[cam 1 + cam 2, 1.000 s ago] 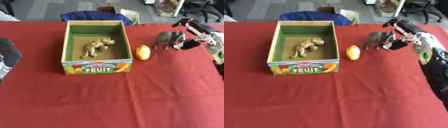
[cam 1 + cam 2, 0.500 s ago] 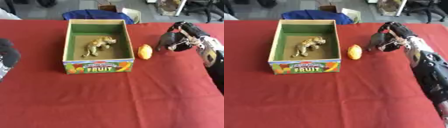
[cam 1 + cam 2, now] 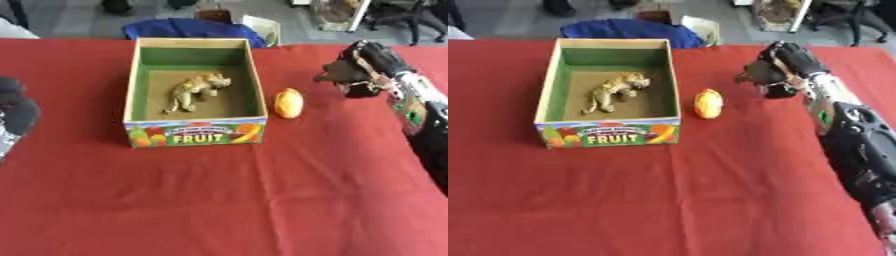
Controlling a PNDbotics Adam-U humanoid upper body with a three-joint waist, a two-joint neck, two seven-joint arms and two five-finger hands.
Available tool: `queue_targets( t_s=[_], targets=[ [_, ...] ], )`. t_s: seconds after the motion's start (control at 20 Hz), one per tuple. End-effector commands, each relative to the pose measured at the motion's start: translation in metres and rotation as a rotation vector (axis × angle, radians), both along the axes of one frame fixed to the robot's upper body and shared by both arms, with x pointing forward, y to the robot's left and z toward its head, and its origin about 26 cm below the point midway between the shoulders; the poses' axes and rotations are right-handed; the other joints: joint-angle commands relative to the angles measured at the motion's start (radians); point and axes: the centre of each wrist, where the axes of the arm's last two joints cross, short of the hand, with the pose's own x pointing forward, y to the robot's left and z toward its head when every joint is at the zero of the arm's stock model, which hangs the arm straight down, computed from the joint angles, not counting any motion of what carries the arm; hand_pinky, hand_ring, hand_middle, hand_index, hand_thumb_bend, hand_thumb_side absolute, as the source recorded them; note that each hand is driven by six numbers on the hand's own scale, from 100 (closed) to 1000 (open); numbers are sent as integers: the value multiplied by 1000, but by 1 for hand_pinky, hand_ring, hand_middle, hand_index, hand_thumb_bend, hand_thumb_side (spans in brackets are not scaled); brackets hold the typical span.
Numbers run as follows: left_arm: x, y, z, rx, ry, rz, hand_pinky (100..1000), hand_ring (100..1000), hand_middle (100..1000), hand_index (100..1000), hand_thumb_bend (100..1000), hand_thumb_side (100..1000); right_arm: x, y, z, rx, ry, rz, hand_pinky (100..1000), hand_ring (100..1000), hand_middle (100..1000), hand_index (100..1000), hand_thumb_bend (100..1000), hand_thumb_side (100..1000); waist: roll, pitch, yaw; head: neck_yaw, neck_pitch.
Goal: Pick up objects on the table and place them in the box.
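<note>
We see the right hand (image 3: 367, 62) curled around a dark grey toy (image 3: 337, 75) above the red tabletop (image 3: 262, 200). Left of it lies an orange fruit (image 3: 289, 102), just beside the fruit box (image 3: 197, 134) holding a tan animal figure (image 3: 194, 90). The left hand (image 3: 13, 112) rests at the left edge; we cannot tell its fingers.

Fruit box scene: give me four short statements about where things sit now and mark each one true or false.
1. A tan toy animal lies inside the fruit box. True.
2. The orange-yellow fruit is inside the box. False: it lies on the red tablecloth, just right of the box.
3. The right hand has its fingers curled round a dark grey toy. True.
4. The left hand holds the fruit. False: it sits at the left edge, away from it.
</note>
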Motion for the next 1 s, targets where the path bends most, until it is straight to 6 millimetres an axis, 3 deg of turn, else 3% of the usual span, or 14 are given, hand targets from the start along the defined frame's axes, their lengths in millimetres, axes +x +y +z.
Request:
queue_targets(
  t_s=[0.05, 0.6, 1.0],
  targets=[
    [-2, 2, 8, 12, -30, 3, 561, 596, 572, 643, 740, 407, -5, 7, 45, -44, -118, 51, 731, 728, 339, 487, 100, 100, -1, -27, -2, -1, -9],
    [-2, 0, 9, 10, -33, -6, 560, 597, 573, 643, 741, 406, 12, 91, 88, -52, -179, 268, 735, 728, 333, 489, 100, 100, -8, -31, 25, -9, -13],
    [-2, -5, 16, 8, -53, -32, 560, 597, 572, 643, 742, 405, 25, 138, 92, -57, -162, 360, 738, 737, 348, 513, 100, 100, -20, -22, 93, -32, -37]
  ],
)
